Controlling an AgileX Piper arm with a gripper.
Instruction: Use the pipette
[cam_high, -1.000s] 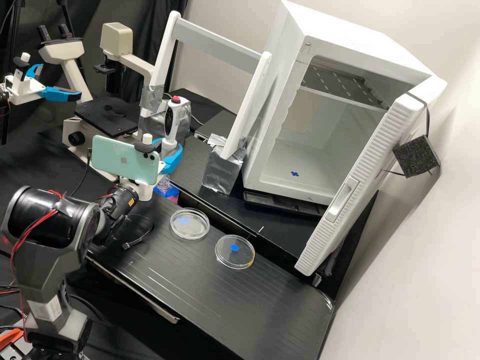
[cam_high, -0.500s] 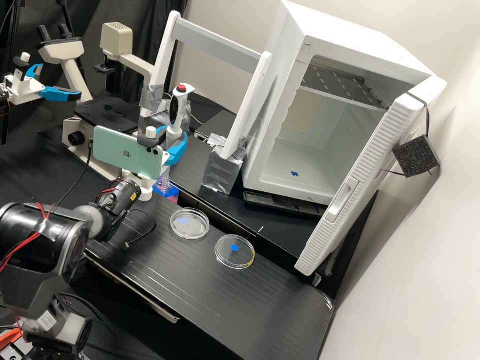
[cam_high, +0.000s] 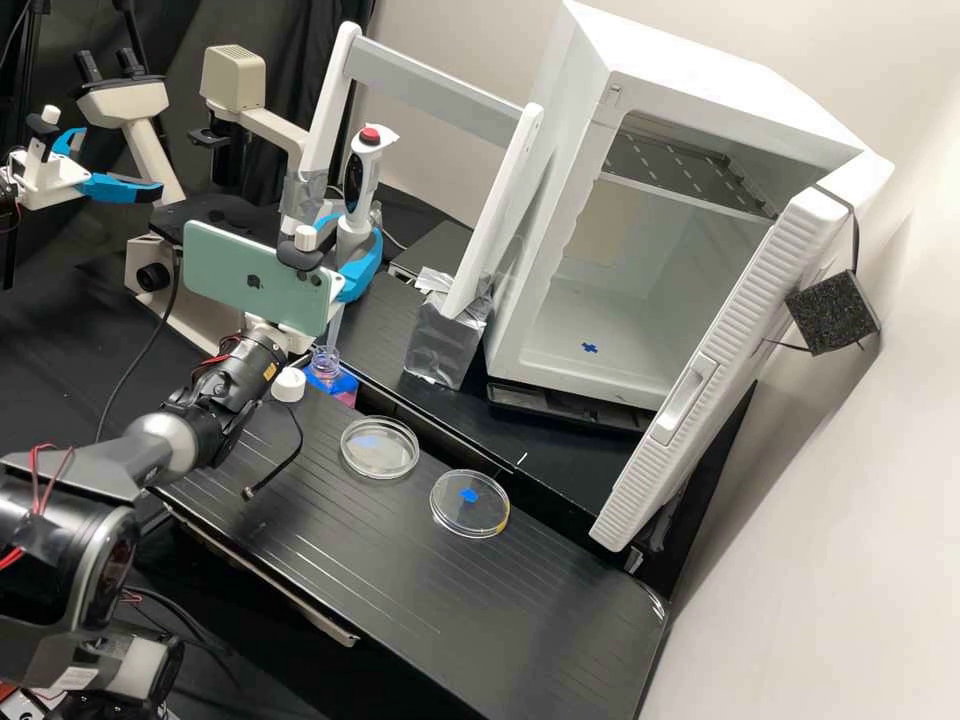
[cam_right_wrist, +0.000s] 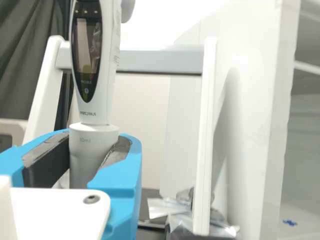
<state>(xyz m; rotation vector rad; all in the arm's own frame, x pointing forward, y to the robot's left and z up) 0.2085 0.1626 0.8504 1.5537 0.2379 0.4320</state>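
Left of centre | gripper (cam_high: 355, 234) pinches electronic pipette (cam_high: 361, 172) around its lower body, nearly upright | probably so that tip (cam_high: 335, 320) may leave open bottle (cam_high: 325, 368)

- Pipette (cam_high: 367, 180): white handle, red top button (cam_high: 370, 135), dark elongated display (cam_right_wrist: 87, 52), pale grey lower barrel (cam_right_wrist: 89, 155)
- Held nearly upright, button end up, barrel clasped between the fingers of the gripper (cam_high: 355, 236)
- Translucent tip (cam_high: 333, 325) pointed downward at the mouth of the open bottle (cam_high: 325, 360); whether the rim is entered cannot be told
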